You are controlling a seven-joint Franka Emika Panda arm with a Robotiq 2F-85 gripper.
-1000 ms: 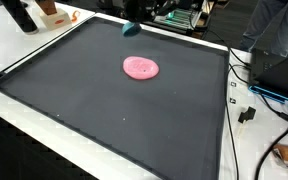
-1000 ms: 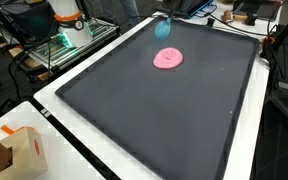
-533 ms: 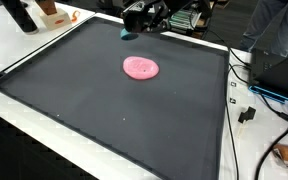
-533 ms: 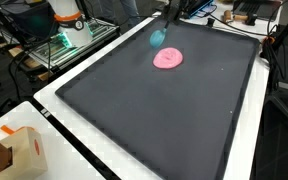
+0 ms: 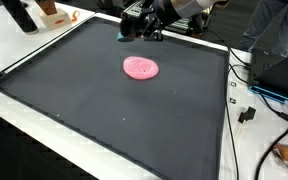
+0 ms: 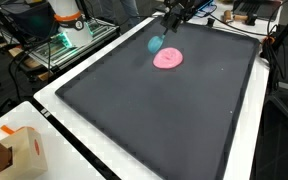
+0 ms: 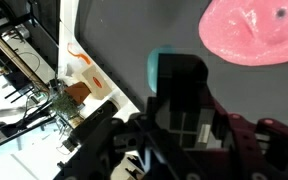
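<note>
Moved since a second ago: teal object (image 6: 155, 43), now nearer but still above the mat, lowered with the gripper (image 5: 130, 33). White table (image 5: 44, 135). Black matte mat (image 5: 104, 110), raised rim. Pink disc (image 5: 140, 68), flat, round; teal object is apart at its 11 o'clock. Arm (image 5: 169, 8) enters from 12 o'clock, tilted. Claw's grip: holds the teal object.

Black mat (image 5: 44, 80), pink disc (image 5: 140, 68) near middle, gripper (image 5: 133, 32) with teal object (image 5: 123, 36) at far edge

Small teal object (image 6: 155, 43) near pink disc (image 6: 168, 58)
</note>
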